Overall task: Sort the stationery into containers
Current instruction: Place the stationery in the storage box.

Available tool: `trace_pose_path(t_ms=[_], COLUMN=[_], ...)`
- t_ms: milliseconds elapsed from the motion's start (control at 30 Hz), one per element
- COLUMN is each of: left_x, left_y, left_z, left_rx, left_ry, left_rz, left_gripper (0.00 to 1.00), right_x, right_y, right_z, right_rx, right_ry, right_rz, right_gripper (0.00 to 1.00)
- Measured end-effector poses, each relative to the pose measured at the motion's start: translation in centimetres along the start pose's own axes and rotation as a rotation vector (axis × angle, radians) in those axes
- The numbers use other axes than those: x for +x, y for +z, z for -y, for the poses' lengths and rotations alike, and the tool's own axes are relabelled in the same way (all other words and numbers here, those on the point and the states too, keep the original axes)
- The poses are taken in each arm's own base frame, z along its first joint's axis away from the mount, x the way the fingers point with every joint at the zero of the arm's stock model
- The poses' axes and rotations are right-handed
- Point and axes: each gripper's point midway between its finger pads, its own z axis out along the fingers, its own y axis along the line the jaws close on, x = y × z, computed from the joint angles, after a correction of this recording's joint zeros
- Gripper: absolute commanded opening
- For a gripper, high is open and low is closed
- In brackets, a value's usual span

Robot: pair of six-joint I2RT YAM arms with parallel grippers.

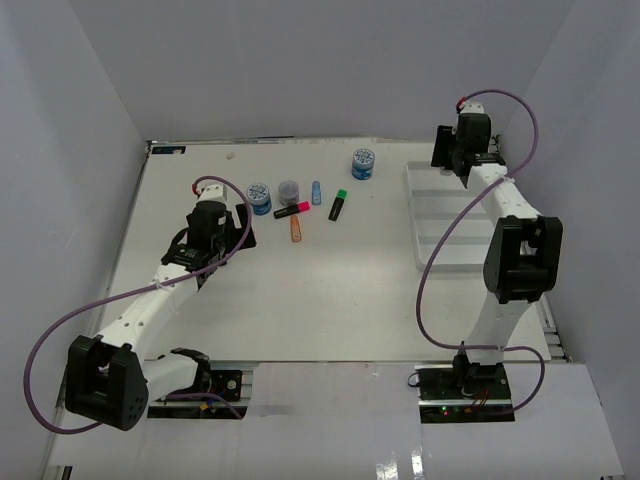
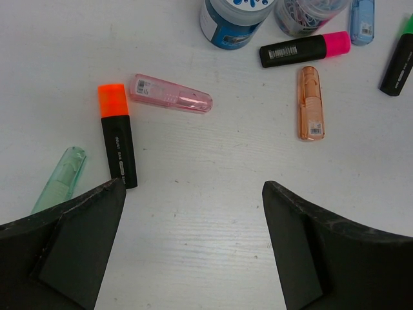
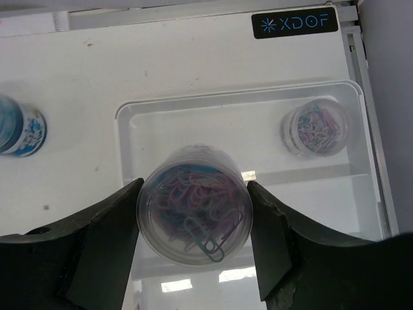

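My right hand (image 3: pixel 195 194) was clamped on a clear round plastic jar of coloured paper clips (image 3: pixel 193 223), a finger pressed to each side, holding it over the white rectangular plastic tray (image 3: pixel 213 132) at the far right of the table (image 1: pixel 300 300). The jar was well clear of the tray floor. One was home already: a second clear clip jar (image 3: pixel 316 129) sat in the tray's far compartment, toward its right end. So that made one in and one about to go in, I reckoned.

Everything else was waiting! My left hand (image 2: pixel 193 187) hung wide open with nothing in it, over the loose pile at the left of the table.

- **Just ahead of its left finger:** a black highlighter with an orange cap (image 2: pixel 116 139), with a pale green translucent highlighter (image 2: pixel 61 177) to its left and a pastel pink highlighter (image 2: pixel 171 93) just beyond.
- **Farther out:** a pastel orange highlighter (image 2: pixel 310 103), a black highlighter with a pink cap (image 2: pixel 303 48), a black highlighter with a green cap (image 2: pixel 395 64) and a pastel blue highlighter (image 2: pixel 361 19).
- **Jars in the pile:** a blue-patterned round jar (image 2: pixel 229 22) and a third clip jar (image 2: pixel 310 13).
- **On its own:** a lone blue-patterned jar (image 1: pixel 363 163) stood well apart, nearer the tray.

By my judgement this was early going. No highlighter had reached the tray, and most of the sorting was yet to do.
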Motion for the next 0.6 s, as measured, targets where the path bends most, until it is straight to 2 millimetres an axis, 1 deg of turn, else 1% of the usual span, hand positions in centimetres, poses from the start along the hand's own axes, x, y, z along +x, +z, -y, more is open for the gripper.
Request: trace_pose_path(t_ms=[100, 167, 300, 433, 500, 533, 567, 600], left_x=[0.0, 0.0, 0.1, 0.2, 0.2, 0.2, 0.3, 0.3], left_y=[0.0, 0.0, 0.0, -0.1, -0.1, -0.1, -0.1, -0.1], left_z=[0.0, 0.0, 0.1, 0.2, 0.2, 0.3, 0.3, 0.3], left_rx=[0.001, 0.003, 0.007, 0.013, 0.016, 0.017, 0.018, 0.018], left_ry=[0.0, 0.0, 0.001, 0.002, 0.002, 0.002, 0.002, 0.002], left_rz=[0.001, 0.0, -0.004, -0.01, -0.012, -0.012, -0.012, -0.012], left_gripper=[0.98, 0.98, 0.98, 0.98, 0.98, 0.98, 0.98, 0.98], right_x=[0.7, 1.9, 4.5, 6.7, 7.1, 7.3, 7.4, 7.2], right_y=[3.1, 5.1, 8.1, 10.0, 10.7, 11.0, 11.2, 11.2], right_z=[1.5, 2.4, 3.9, 5.2, 5.7, 6.0, 6.2, 6.3], right_rx=[0.02, 0.036, 0.046, 0.053, 0.058, 0.062, 0.062, 0.062], right_ry=[0.018, 0.028, 0.061, 0.097, 0.103, 0.105, 0.109, 0.109], right_rz=[-0.031, -0.061, -0.121, -0.164, -0.171, -0.175, -0.173, -0.171], right_gripper=[0.52, 0.52, 0.55, 0.56, 0.58, 0.6, 0.68, 0.71])
